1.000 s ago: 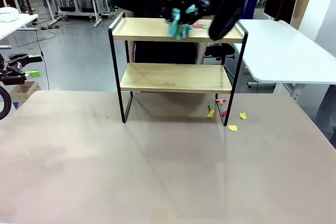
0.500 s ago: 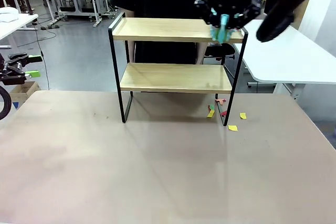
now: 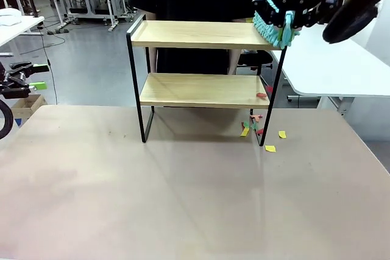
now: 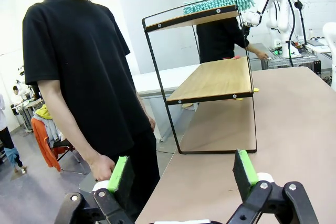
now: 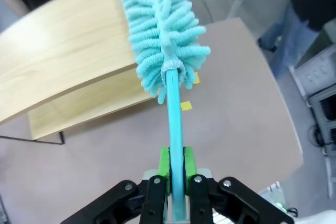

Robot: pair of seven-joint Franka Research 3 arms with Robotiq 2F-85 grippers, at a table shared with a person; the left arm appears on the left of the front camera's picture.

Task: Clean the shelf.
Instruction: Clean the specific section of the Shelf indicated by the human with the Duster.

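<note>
- The right gripper [image 5: 176,167] has its jaws clamped tight on the teal handle of a duster [image 5: 163,40].
- The duster's fluffy head lies across the right end of the top board of the shelf [image 3: 201,35], overhanging that edge.
- The left gripper [image 4: 181,169] has its jaws spread wide, with nothing between them.
- The shelf stands midway along the far edge of the tabletop [image 3: 183,199].
- Paper scraps [image 3: 269,148] lie by its right front leg.
- One red scrap [image 3: 261,95] sits on the right end of the lower board.
</note>
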